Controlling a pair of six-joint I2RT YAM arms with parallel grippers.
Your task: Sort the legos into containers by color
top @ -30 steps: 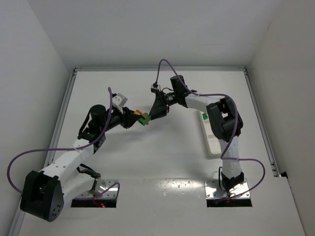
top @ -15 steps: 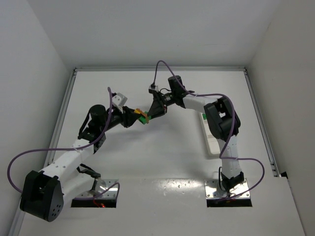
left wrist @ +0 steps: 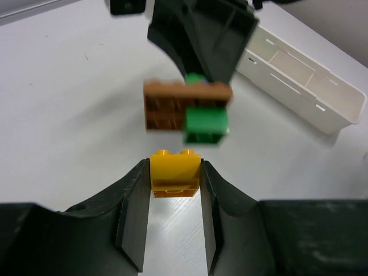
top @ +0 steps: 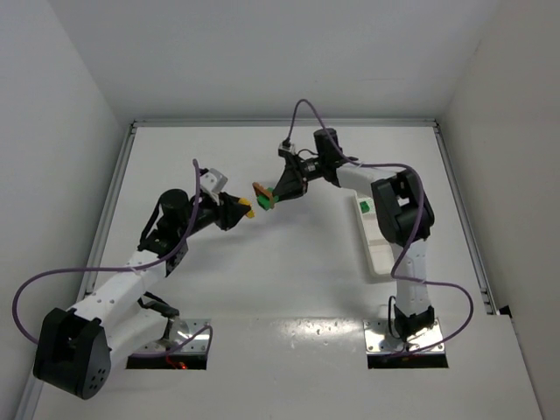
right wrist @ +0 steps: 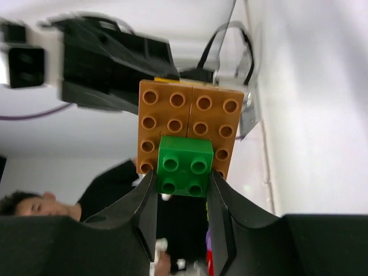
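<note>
The yellow brick (left wrist: 175,171) sits upright between the left fingers (left wrist: 133,201), which are clamped on its two side faces, studs pointing away from the wrist; it is held in the air above the tabletop (top: 289,280), near the middle and well apart from the tray (top: 378,254). Just beyond it, with a clear gap between, the green brick (right wrist: 184,165) is pinched by its sides in the right fingers (right wrist: 140,215), closed tight on it; two brown bricks side by side are stuck to the green one and hang past the fingertips, touched by neither set of fingers. The two arms face each other, most likely because one pair of fingers has to anchor a piece while the other pulls; as things stand the yellow brick is free, while green and brown are joined and cannot yet go into separate compartments. The tray lies along the right side of the tabletop, beside the right arm; a second green brick (top: 362,206) rests in its far compartment, and the other compartments look bare from above. Sorting seems about midway; the yellow brick is ready to be carried to the tray, though a drop from this height could bounce it off.
</note>
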